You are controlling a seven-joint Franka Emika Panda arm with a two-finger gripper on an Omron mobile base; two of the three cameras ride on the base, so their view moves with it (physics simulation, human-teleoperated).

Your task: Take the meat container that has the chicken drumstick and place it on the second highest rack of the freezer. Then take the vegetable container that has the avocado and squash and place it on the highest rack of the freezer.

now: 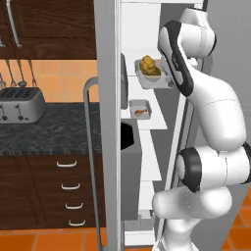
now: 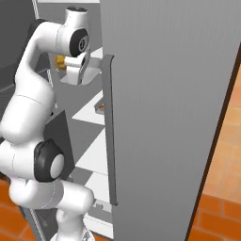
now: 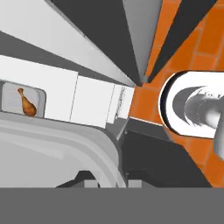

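Freezer door point(image 2: 169, 117): matt brushed grey metal. Cabinets point(image 1: 44, 191): dark wood grain. Surface point(image 1: 49, 130): speckled stone. Toaster point(image 1: 20, 104): glossy metal. Floor point(image 3: 175, 26): orange tile.

The open freezer door point(image 1: 107, 122) walls off nine o'clock, the vegetable container point(image 1: 151, 73) crowds the upper rack, and bare rack point(image 1: 152, 117) lies right of the meat container point(image 1: 140, 110).

At least four white freezer racks point(image 1: 147, 117) are seen inside the open freezer. On the second highest of them, below the gripper point(image 2: 77, 70), the meat container point(image 1: 140, 110) with the chicken drumstick point(image 3: 27, 103) is set. Above it, at gripper level, the vegetable container point(image 1: 153, 73) with its yellow squash point(image 1: 148, 63) is seen over the highest rack point(image 1: 142, 56); contact cannot be judged.
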